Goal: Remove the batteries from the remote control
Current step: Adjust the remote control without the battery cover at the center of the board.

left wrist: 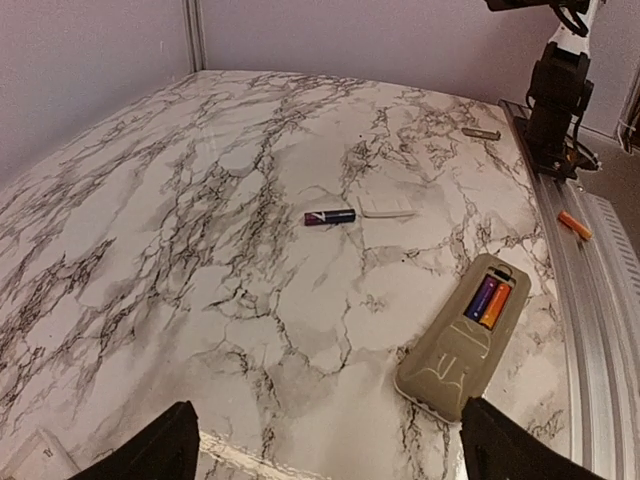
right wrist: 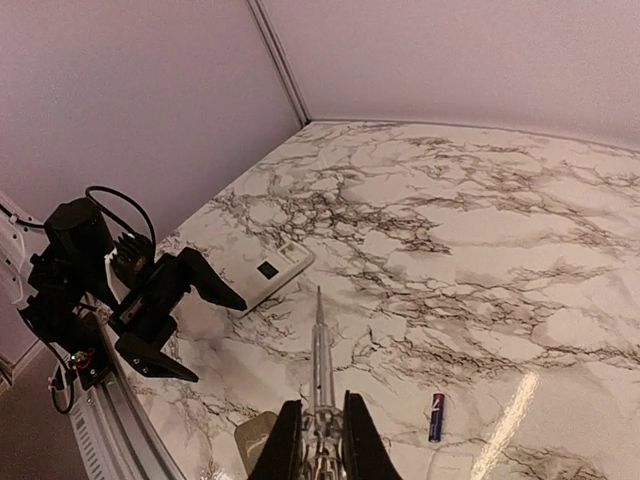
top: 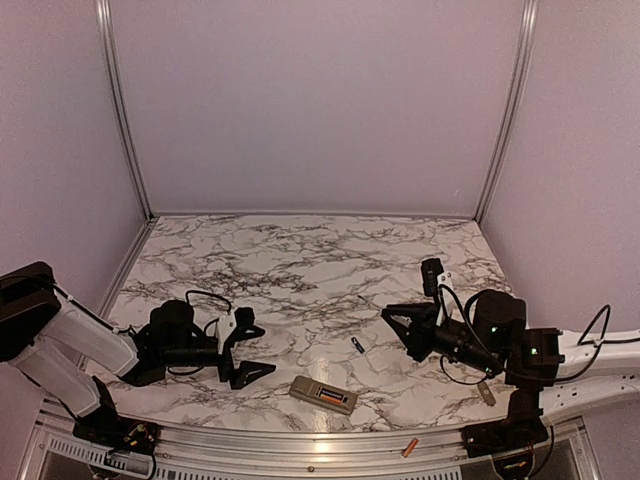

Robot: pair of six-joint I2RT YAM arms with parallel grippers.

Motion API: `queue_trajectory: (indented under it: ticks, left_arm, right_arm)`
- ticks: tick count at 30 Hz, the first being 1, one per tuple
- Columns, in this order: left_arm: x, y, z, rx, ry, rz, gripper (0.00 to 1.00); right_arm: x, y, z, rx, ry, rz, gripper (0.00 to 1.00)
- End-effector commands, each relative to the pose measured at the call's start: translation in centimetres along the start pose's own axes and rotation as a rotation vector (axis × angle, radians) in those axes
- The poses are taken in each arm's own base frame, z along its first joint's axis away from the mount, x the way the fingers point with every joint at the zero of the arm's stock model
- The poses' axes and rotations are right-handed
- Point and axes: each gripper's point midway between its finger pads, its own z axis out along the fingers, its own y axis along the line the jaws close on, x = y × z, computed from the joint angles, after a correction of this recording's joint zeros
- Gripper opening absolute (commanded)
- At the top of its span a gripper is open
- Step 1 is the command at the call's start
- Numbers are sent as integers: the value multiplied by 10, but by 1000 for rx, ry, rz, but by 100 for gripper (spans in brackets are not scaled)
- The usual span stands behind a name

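Note:
The tan remote control (top: 323, 395) lies face down near the front edge with its compartment open. It also shows in the left wrist view (left wrist: 460, 345), holding a purple battery (left wrist: 481, 297) and an orange battery (left wrist: 496, 305) side by side. A dark blue battery (top: 357, 344) lies loose on the marble (left wrist: 330, 216) (right wrist: 437, 416). An orange battery (top: 409, 447) lies on the front rail (left wrist: 574, 224). My left gripper (top: 245, 350) (left wrist: 330, 470) is open and empty, left of the remote. My right gripper (top: 400, 325) (right wrist: 318, 410) is shut on a thin clear pointed tool (right wrist: 319, 350).
A flat white cover piece (left wrist: 386, 207) lies beside the loose blue battery. A small grey piece (top: 486, 392) (left wrist: 481, 132) lies by the right arm's base. A white flat device with a dark square (right wrist: 268, 272) lies by the left gripper. Walls enclose three sides.

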Motion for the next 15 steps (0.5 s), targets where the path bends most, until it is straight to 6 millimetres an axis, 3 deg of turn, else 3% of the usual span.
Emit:
queue_trajectory:
  ticks: [1, 6, 15]
  left_arm:
    - [2, -39, 13, 197, -12, 135, 93]
    - [19, -70, 28, 341, 40, 249, 89]
    - [39, -76, 57, 437, 120, 310, 83]
  right_arm:
    - [-9, 3, -4, 4, 5, 3, 0]
    - [-10, 5, -3, -6, 14, -1, 0]
    - [-8, 6, -3, -10, 27, 3, 0]
